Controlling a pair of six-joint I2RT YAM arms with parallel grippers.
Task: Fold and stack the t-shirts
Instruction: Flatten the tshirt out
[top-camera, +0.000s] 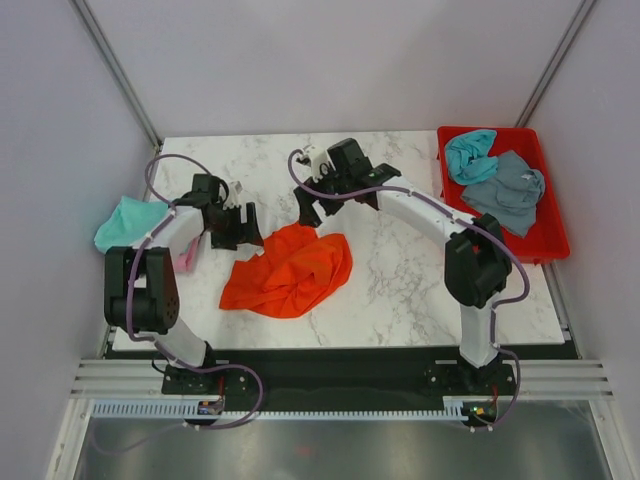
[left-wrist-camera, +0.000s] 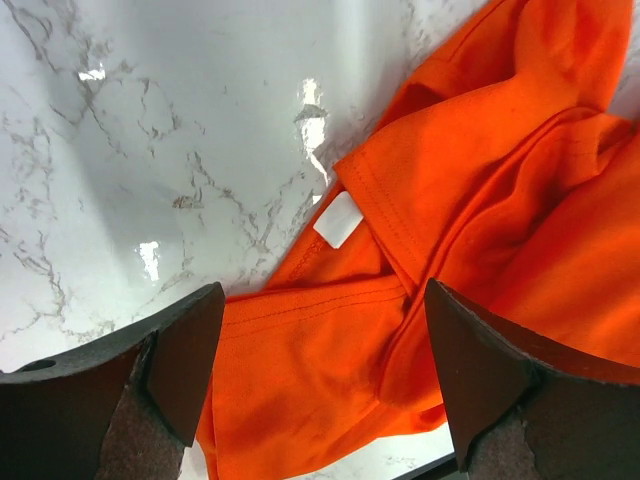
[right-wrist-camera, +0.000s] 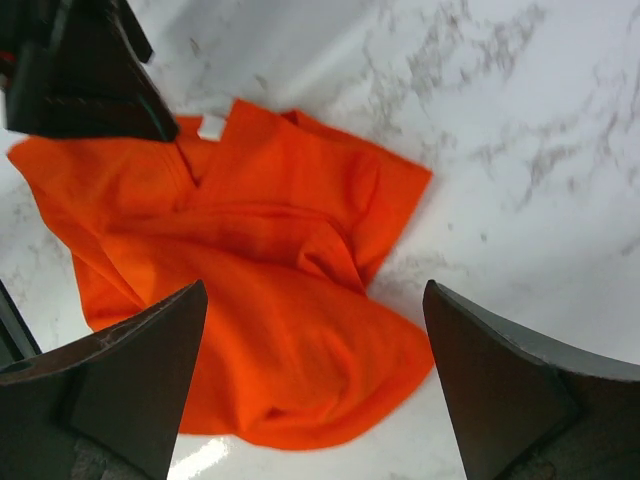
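Note:
A bright orange t-shirt (top-camera: 288, 270) lies crumpled in the middle of the marble table. It fills the left wrist view (left-wrist-camera: 480, 230), where its white neck label (left-wrist-camera: 338, 218) shows, and the right wrist view (right-wrist-camera: 260, 290). My left gripper (top-camera: 238, 226) is open and empty, just above the shirt's left edge (left-wrist-camera: 318, 400). My right gripper (top-camera: 312, 205) is open and empty, above the shirt's far edge (right-wrist-camera: 315, 400). A teal shirt (top-camera: 470, 152) and a grey-blue shirt (top-camera: 508, 190) lie in the red tray (top-camera: 552, 240). Another teal shirt (top-camera: 128, 222) and a pink one (top-camera: 186, 260) lie at the table's left edge.
The red plastic tray stands at the back right corner. Grey walls enclose the table on three sides. The left gripper's black body (right-wrist-camera: 80, 70) shows at the top left of the right wrist view.

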